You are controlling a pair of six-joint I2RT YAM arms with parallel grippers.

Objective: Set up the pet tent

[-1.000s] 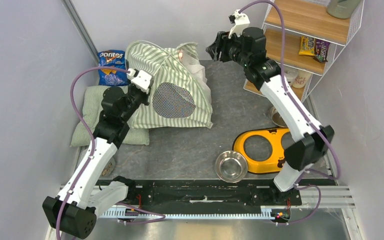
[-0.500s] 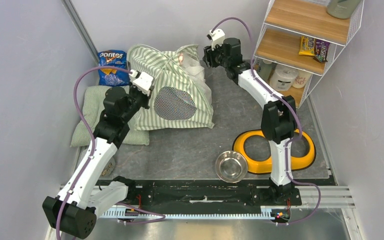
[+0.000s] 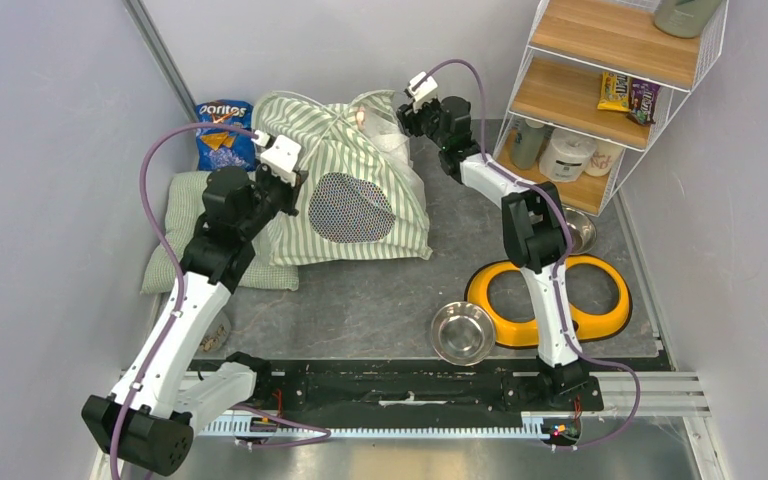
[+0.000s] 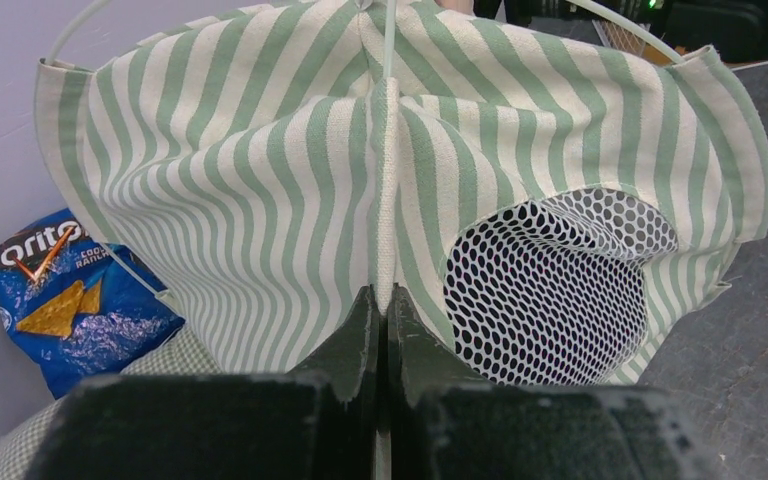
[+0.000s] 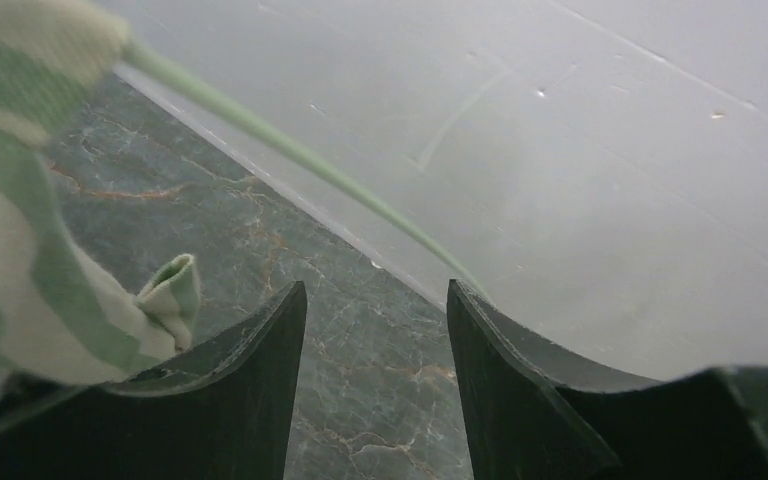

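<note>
Propping up the tent (image 3: 360,170)
Left gripper (image 4: 381,305) pinches its seam; right gripper (image 5: 375,295), open, probably needs to close on the far pole (image 5: 290,150).

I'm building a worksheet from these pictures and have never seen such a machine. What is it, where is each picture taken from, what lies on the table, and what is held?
Two robot arms bolted to a table. One picture looks down from above; the other two come from cameras on each wrist. On the table: a striped pet tent, a green cushion, a Doritos bag, a yellow bowl holder, a steel bowl. The left gripper is shut on the tent's seam; the right gripper is open, holding nothing.
</note>
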